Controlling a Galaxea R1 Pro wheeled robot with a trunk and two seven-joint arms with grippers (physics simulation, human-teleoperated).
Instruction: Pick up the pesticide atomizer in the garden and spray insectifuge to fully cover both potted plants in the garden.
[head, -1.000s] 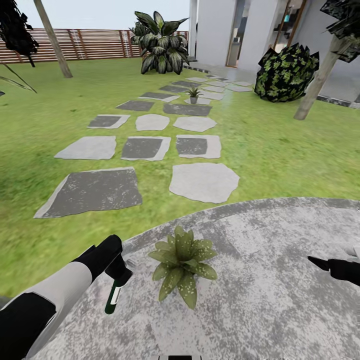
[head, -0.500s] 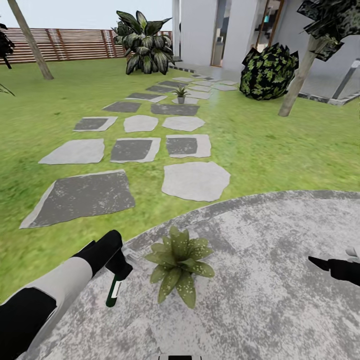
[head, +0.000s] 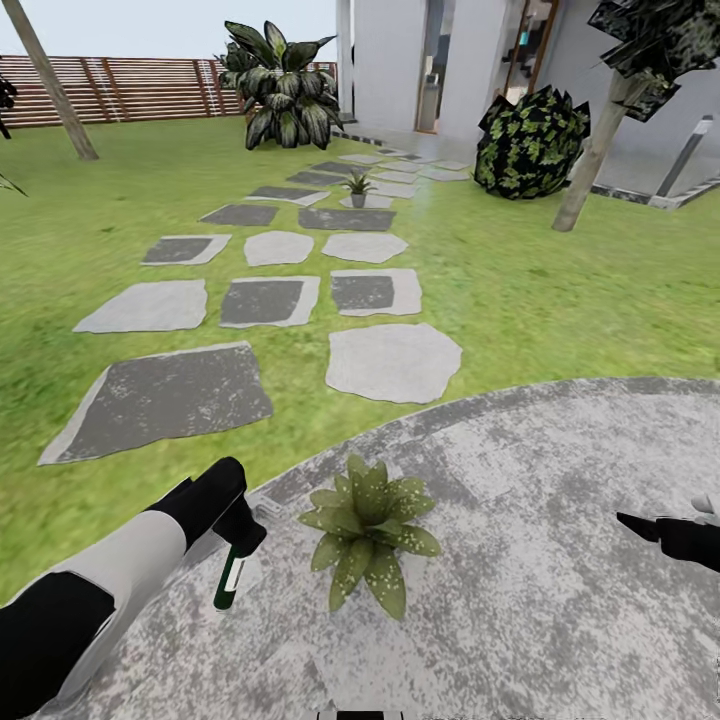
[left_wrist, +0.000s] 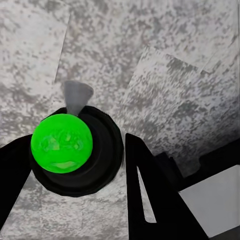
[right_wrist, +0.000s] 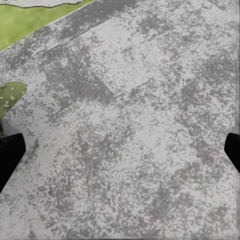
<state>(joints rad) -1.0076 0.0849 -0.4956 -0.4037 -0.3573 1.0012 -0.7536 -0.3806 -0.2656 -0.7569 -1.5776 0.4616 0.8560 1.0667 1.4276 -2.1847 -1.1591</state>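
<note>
Speckled grey round patio (head: 560, 600): left gripper (head: 240, 535) fingers clench the slim dark-green spray bottle (head: 228, 583) at nine o'clock of the leafy green potted rosette (head: 368, 525); right gripper (head: 640, 524) fingers look spread; aim the nozzle at those leaves before squeezing.

A home garden: green lawn (head: 560, 290) with grey stepping stones (head: 392, 362), a round paved patio (head: 560, 520) near, a wooden slat fence (head: 140, 92) and white house (head: 395, 60) far off.

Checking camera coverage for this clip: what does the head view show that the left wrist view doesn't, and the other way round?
Head view alone: both potted plants, the near potted plant on the patio and the far potted plant among the stepping stones, plus lawn, fence and right end effector.
Left wrist view alone: a bright green round end of the pesticide atomizer, seen end-on.
Both: the left end effector shut on the atomizer, over the paving.
</note>
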